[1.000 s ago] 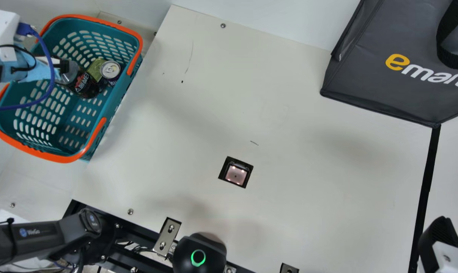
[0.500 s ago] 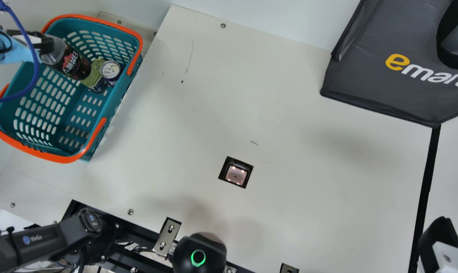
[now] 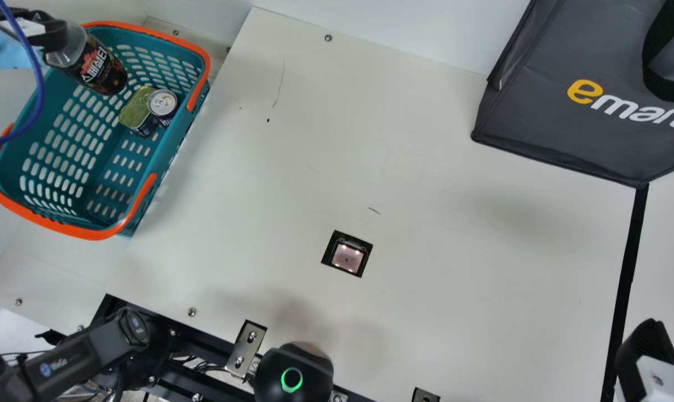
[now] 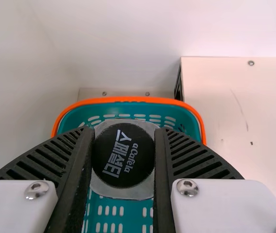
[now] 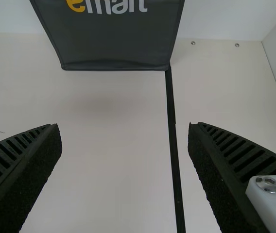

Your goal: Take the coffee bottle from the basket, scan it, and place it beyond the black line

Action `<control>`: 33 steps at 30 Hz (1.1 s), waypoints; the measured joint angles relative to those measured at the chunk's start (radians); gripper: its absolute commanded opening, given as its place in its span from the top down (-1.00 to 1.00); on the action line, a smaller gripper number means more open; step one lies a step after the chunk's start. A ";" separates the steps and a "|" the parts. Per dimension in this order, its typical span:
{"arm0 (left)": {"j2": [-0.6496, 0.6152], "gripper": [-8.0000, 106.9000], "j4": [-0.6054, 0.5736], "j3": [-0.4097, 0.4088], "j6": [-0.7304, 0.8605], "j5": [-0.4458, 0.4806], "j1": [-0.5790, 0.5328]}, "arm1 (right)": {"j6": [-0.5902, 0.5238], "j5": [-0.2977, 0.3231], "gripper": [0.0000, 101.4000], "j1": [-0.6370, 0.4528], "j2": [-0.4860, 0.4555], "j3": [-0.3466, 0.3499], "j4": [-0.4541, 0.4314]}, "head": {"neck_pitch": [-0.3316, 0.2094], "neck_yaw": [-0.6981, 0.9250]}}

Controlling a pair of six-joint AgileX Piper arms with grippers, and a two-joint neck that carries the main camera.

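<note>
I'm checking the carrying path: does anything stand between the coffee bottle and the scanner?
Yes: the basket's table-side rim stands between the coffee bottle and the scanner, with the green-topped can and round can inside it. Past the rim, nothing visible is in the way.

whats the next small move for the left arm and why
Probably lift the coffee bottle slightly: the left tool holds it by its capped end; its base shows within the outline of the basket, whose rim lies between it and the scanner.
</note>
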 measured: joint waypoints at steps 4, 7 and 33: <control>-0.031 0.68 -0.003 -0.008 -0.013 0.007 -0.020 | 0.000 0.000 -0.79 0.000 0.000 0.000 0.000 | 0.000 0.000; -0.049 0.68 -0.001 -0.015 -0.028 0.009 -0.043 | 0.000 0.000 -0.79 0.000 0.000 0.000 0.000 | -0.002 0.000; -0.205 0.68 0.093 -0.011 -0.207 0.015 -0.415 | 0.000 0.000 -0.79 0.000 0.000 0.000 0.000 | 0.000 0.000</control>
